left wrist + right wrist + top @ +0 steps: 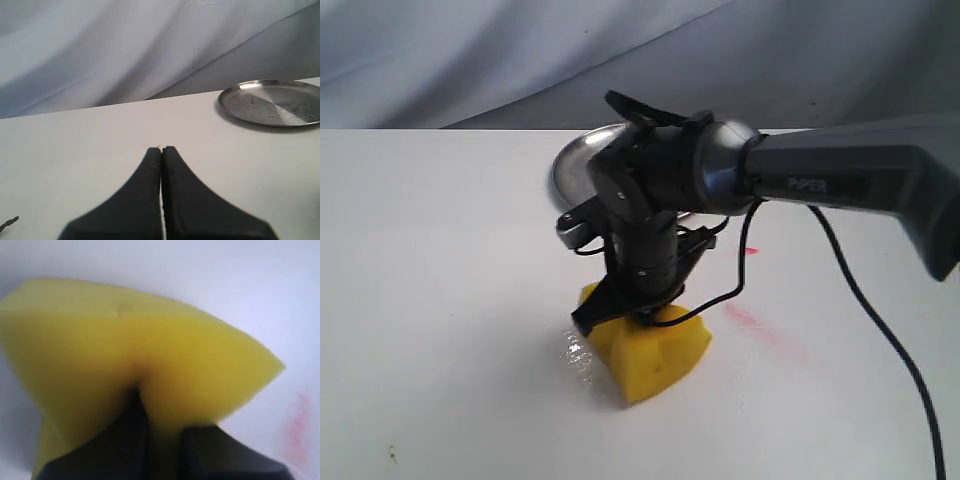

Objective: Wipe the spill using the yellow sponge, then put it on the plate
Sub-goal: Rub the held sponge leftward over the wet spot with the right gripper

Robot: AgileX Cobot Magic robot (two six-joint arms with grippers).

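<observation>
The yellow sponge (pixel 650 355) lies on the white table (pixel 440 300), near the plate (pixel 575 165) and on the viewer's side of it, pressed down under the right gripper (pixel 632 312). That gripper's fingers pinch the foam at the middle of its top face, deep enough that the block folds into a V around them. I judge the sponge light, soft and springy. It yields readily and is unlikely to slip, though once wet it may drip on the way over. A deep hold across the middle, as it is held now, looks soundest. A wet sheen, presumably the spill (pixel 578 352), touches the sponge's edge on the side away from the pink smear (pixel 765 330). The left gripper (pixel 161 150) has its fingers pressed together on nothing, over bare table. The plate's visible surface carries nothing.
</observation>
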